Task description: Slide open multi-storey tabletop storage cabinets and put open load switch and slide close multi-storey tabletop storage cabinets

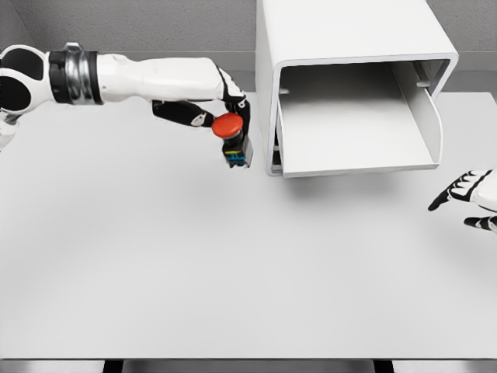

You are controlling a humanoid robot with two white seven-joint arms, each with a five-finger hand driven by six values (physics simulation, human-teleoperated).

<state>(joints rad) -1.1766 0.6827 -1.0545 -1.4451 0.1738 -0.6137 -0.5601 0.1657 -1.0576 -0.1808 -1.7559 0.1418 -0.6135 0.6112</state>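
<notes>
Up at the left of the head view, my left hand [221, 116] was clenched around the load switch [235, 140], black fingers [186, 114] curled over its top. The switch hung below my palm, its round red button [228, 125] tucked right against my fingertips and its dark body, with small blue and yellow-green marks, pointing down toward the table [194, 264]. It was held clear of the white tabletop, a faint shadow showing beneath it. My left arm [132, 78] reached in from the left edge, stretched nearly level across the table's back part.

Just to the right of the switch stood the white storage cabinet [342, 31], close beside it but not touching. Its drawer [349, 132] was slid out toward me, and the tray's bare grey floor was in plain sight. The switch sat outside the drawer, near its left front corner.

Well apart, at the right edge, my right hand [470, 198] hovered low over the table with fingers loosely spread, grasping nothing.
</notes>
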